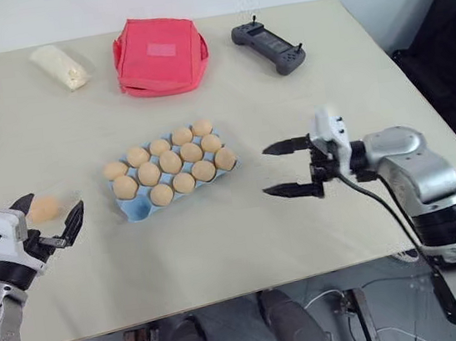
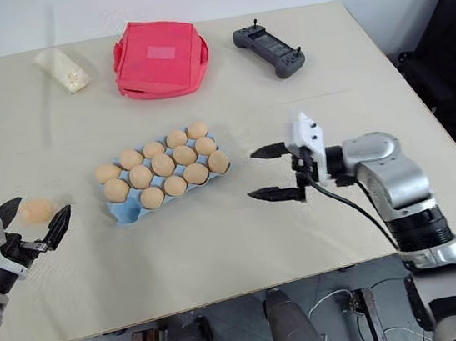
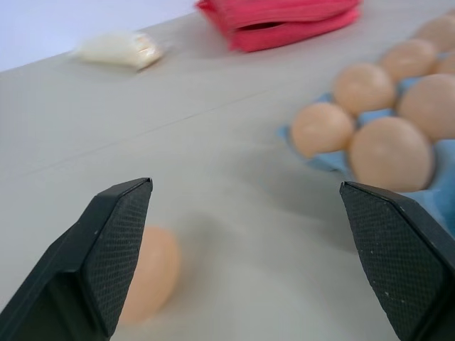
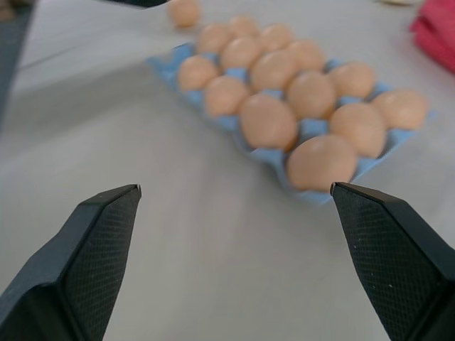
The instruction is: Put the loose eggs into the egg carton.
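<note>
Left gripper (image 1: 49, 219) gapes wide short of 1 loose egg (image 1: 44, 209), left of the nearly full egg carton (image 1: 136, 209); right gripper (image 1: 288, 167) released. Next we reach down, clench, lift.

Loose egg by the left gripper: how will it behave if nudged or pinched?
The loose egg looks smooth and oval on the flat table, so a nudge would probably roll it. It is likely fragile and slippery.
</note>
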Controlling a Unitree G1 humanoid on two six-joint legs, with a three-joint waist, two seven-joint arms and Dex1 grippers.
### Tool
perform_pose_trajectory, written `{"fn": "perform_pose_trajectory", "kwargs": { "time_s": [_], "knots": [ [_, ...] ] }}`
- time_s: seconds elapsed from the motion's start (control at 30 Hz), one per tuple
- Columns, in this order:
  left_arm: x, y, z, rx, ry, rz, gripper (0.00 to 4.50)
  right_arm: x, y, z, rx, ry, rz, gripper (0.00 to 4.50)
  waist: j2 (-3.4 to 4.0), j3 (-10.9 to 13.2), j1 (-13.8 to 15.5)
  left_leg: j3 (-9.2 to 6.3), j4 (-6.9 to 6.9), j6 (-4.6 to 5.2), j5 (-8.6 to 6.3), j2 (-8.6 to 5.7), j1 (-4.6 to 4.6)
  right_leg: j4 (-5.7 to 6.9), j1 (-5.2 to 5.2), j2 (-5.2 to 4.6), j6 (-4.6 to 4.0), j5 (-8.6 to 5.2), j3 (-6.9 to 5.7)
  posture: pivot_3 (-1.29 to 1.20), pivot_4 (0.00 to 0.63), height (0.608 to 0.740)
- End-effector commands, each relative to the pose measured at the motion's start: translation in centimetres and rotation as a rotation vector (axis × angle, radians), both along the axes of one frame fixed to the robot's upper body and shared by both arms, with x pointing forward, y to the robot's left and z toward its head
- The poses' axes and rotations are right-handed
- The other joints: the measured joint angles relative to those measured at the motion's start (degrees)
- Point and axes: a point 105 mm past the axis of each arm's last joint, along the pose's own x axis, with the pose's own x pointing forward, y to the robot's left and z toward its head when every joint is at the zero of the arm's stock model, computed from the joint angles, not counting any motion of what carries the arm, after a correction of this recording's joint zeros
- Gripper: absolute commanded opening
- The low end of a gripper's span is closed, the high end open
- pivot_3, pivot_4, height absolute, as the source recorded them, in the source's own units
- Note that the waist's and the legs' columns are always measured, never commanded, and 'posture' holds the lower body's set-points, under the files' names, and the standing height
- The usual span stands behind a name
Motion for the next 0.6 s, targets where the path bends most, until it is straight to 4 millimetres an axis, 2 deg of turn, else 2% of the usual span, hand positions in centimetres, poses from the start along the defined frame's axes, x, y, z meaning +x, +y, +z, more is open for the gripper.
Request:
{"fn": "perform_pose_trajectory", "kwargs": {
  "time_s": [0.03,0.23,0.33,0.6],
  "knots": [
    [-0.7,1.1,1.4,0.028,-0.058,0.106,4.5,-0.6,-1.3,1.1,0.008,-0.034,0.029,4.48,0.0,0.0,0.3,0.0,0.02,0.01,0.0,0.0,0.01,0.01,0.01,0.0,0.01,0.01,0.0,0.0,0.15,0.74],
    [0.0,2.7,1.6,0.006,-0.062,0.248,4.5,-0.1,-1.9,1.4,0.009,-0.048,-0.012,4.48,-0.01,0.0,0.7,-0.01,0.18,0.05,0.07,-0.05,0.06,0.02,0.09,-0.01,0.05,0.07,0.05,0.0,0.15,0.74],
    [1.2,3.7,1.7,-0.011,-0.034,0.293,4.5,-0.1,-1.7,1.4,0.021,-0.052,-0.022,4.48,-0.01,0.0,0.9,-0.02,0.21,0.06,0.08,-0.06,0.05,0.02,0.1,-0.01,0.05,0.08,0.06,0.0,0.15,0.74],
    [4.5,5.0,0.4,-0.057,0.103,0.281,4.5,-0.6,-1.7,1.4,0.031,-0.056,-0.061,4.48,-0.01,0.0,2.0,-0.01,0.09,0.0,0.06,-0.06,0.03,0.01,0.02,-0.01,0.12,0.11,0.03,0.0,0.15,0.74]
  ]
}}
